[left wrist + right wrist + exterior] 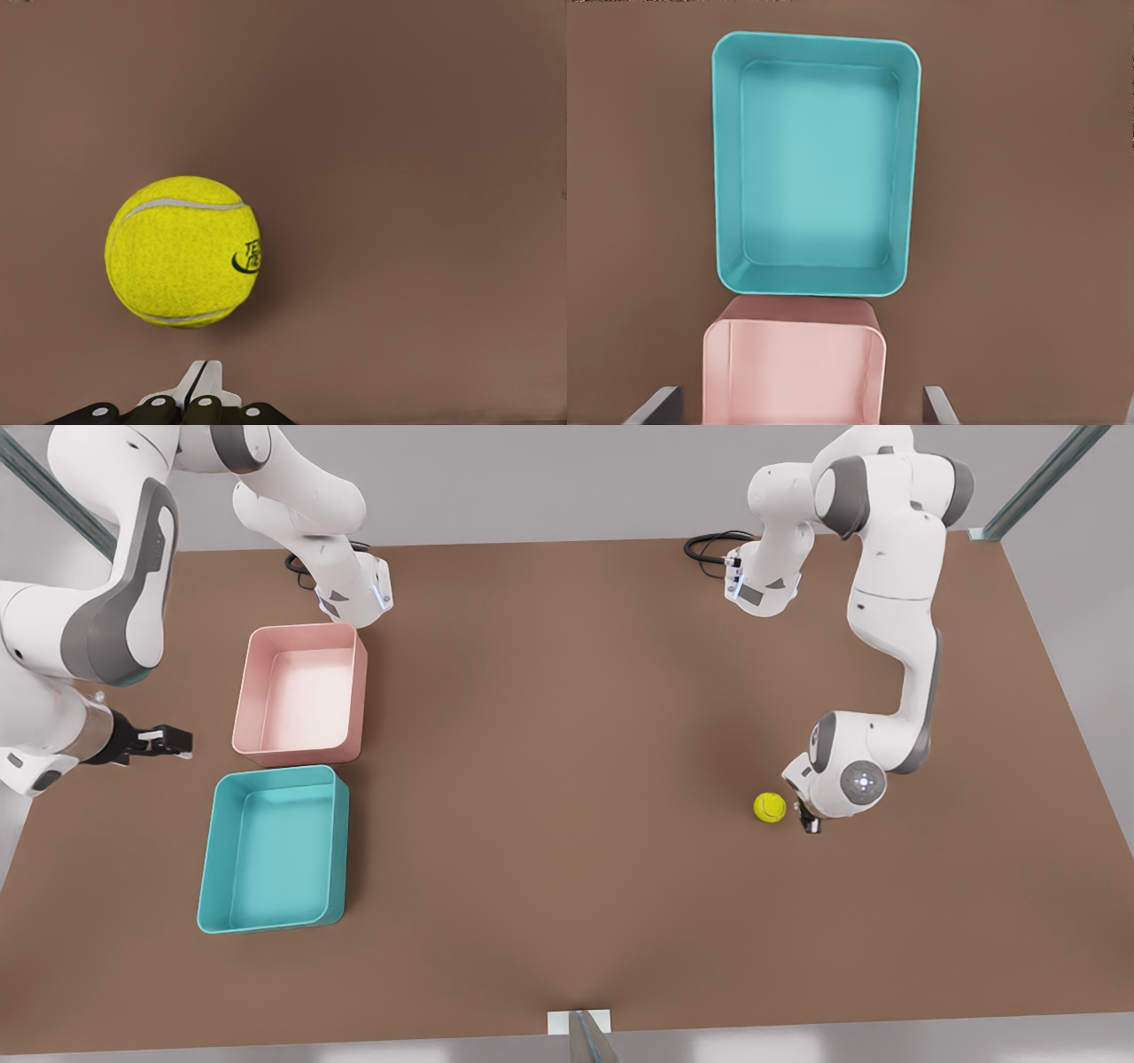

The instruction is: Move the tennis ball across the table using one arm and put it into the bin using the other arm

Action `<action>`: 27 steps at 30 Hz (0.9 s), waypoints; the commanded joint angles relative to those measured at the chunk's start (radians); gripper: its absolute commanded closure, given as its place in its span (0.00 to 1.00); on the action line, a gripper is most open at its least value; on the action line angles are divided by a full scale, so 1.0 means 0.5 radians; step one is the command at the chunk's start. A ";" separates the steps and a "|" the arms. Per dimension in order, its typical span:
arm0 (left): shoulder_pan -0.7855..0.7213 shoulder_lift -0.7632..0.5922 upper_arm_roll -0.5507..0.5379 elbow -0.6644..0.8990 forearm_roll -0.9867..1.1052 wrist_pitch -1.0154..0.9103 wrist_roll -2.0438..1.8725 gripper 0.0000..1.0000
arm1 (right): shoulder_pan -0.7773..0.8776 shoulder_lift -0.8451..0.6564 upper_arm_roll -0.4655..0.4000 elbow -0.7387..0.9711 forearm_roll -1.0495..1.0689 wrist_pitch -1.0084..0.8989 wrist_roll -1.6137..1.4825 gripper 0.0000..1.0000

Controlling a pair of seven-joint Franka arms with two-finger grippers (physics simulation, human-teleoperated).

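Observation:
The tennis ball (769,807), bright yellow-green with a pale seam, rests on the brown table (567,735) toward the front view's right. My left gripper (808,819) hangs low just to the right of it, shut with nothing in it. In the left wrist view the ball (182,252) lies a short way beyond the closed fingertips of the left gripper (202,376), with a gap between them. The teal bin (273,850) lies empty at the front view's left. My right gripper (164,741) waits above that side, open; in its wrist view the bin lies ahead, beyond the pink tray.
An empty pink tray (301,691) stands right behind the teal bin, almost touching it, and appears again in the right wrist view (793,372). Black cables (709,545) lie at the table's far edge. A metal frame post (585,1036) stands at the near edge.

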State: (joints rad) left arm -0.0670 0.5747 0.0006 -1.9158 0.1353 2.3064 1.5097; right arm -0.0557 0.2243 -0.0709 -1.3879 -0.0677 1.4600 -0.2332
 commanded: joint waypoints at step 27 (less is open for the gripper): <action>-0.234 -0.278 -0.449 1.343 0.052 -1.784 -3.381 0.79 | 0.001 0.015 -0.005 -0.010 0.000 0.031 -0.024 0.00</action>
State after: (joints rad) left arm -0.1992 0.4381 -0.1880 -1.3222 0.0464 1.8798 0.8658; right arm -0.0548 0.2324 -0.0729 -1.3932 -0.0682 1.4755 -0.2428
